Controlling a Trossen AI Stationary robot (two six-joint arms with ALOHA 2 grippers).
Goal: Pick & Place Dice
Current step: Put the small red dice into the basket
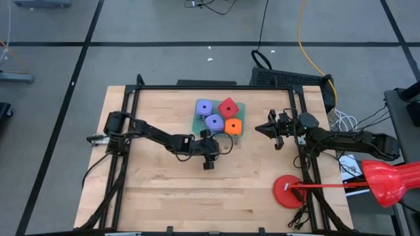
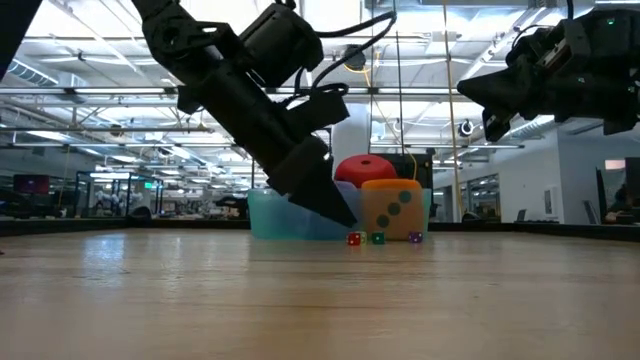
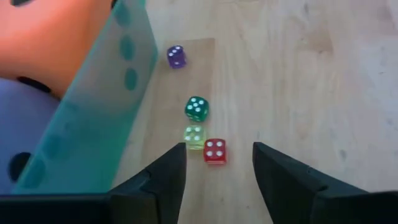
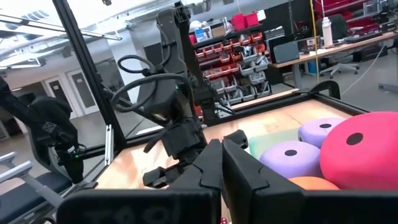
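Four big soft dice sit in a teal tray [image 1: 197,119] at the table's far middle: two purple [image 1: 204,107], one red [image 1: 228,107], one orange [image 1: 233,126]. On the wood just beside the tray lie several tiny dice: purple [image 3: 176,56], green [image 3: 197,108], yellow [image 3: 194,137], red [image 3: 215,151]. My left gripper [image 3: 217,163] is open and low over the table, slanting down. Its fingertips stand either side of the tiny red die and just short of it, touching nothing. My right gripper [image 4: 222,155] is shut and empty, raised at the right of the tray [image 4: 273,140].
The tray's teal wall [image 3: 106,106] runs close along my left gripper's far side. Black frame rails [image 1: 216,86] border the table. A red disc [image 1: 287,191] lies at the near right, with a red cone-shaped object [image 1: 386,182] beyond the right rail. Bare wood spreads toward the near edge.
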